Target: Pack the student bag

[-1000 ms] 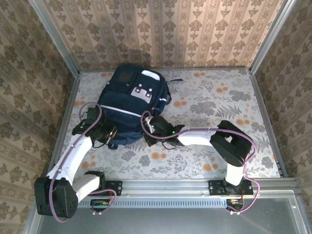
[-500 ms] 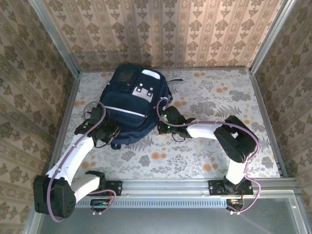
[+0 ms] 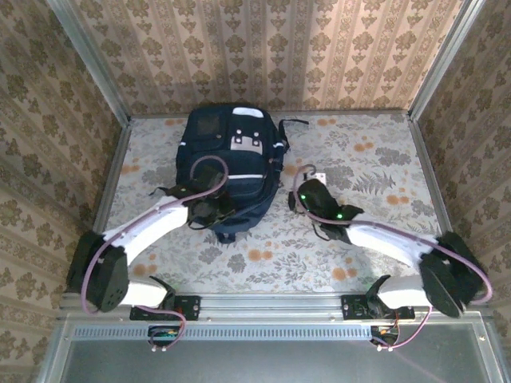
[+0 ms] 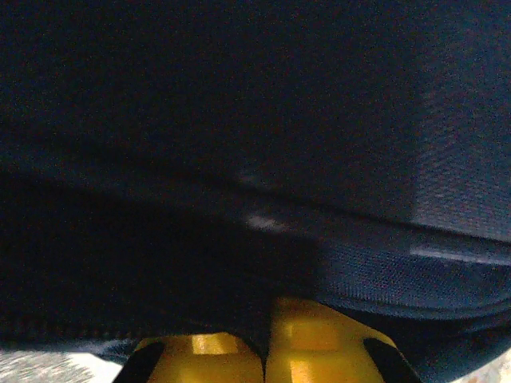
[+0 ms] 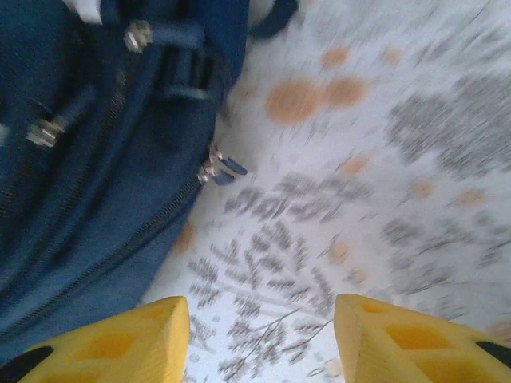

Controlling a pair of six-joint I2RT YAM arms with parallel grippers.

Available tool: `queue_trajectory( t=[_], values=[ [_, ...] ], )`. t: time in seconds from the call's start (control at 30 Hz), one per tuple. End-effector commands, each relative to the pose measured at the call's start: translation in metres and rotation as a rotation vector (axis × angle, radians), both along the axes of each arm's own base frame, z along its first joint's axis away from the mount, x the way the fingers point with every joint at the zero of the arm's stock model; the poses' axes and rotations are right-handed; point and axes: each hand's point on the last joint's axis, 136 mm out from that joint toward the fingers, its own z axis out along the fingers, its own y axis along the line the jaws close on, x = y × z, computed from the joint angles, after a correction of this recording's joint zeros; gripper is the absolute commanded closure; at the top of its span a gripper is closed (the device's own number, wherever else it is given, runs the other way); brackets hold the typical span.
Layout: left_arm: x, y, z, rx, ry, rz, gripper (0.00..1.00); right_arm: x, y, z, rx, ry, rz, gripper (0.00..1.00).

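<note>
- The student bag [image 3: 231,155] lies flat on the far left-centre of the bench [image 3: 367,159]. Its top points towards the back wall [image 3: 279,48] and its grey buckle patch [image 3: 247,142] faces up.
- From above, you see your left arm [image 3: 152,227] reaching in to the bag's near edge. Your right arm [image 3: 391,239] ends near the bag's right side, over bare bench.
- The left wrist view adds the close detail: the left fingers [image 4: 319,343] are clenched together on a fold of the bag's dark navy fabric.
- The right wrist view is blurred. It shows the right fingers [image 5: 383,327] released and spread, with just bench cloth between them. The bag's zipper pulls [image 5: 219,169] lie at its edge, apart from them.
- The bench wears a pale floral cloth with orange blossoms. Damask wallpaper lines the three walls, and a metal rail [image 3: 271,307] runs along the near edge.
</note>
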Motion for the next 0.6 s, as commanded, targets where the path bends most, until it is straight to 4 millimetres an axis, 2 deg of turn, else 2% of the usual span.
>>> queue_trajectory(
  t=[0.0,0.1,0.2,0.4,0.57],
  values=[
    [0.0,-0.064,0.032,-0.112,-0.091,-0.265,1.0,-0.007,-0.049,0.027,-0.13,-0.108,-0.14,0.48],
    [-0.02,-0.099,0.035,-0.135,-0.054,-0.409,1.0,-0.014,-0.066,0.052,-0.116,-0.185,-0.172,0.46],
    [-0.039,-0.121,0.036,-0.188,0.011,-0.473,1.0,-0.018,-0.072,0.066,-0.094,-0.226,-0.167,0.45],
    [-0.07,-0.137,0.048,-0.304,0.113,-0.464,1.0,-0.025,-0.074,0.068,-0.068,-0.234,-0.146,0.44],
    [-0.102,-0.136,0.053,-0.306,0.172,-0.487,1.0,-0.032,-0.078,0.067,-0.047,-0.245,-0.143,0.44]
  ],
)
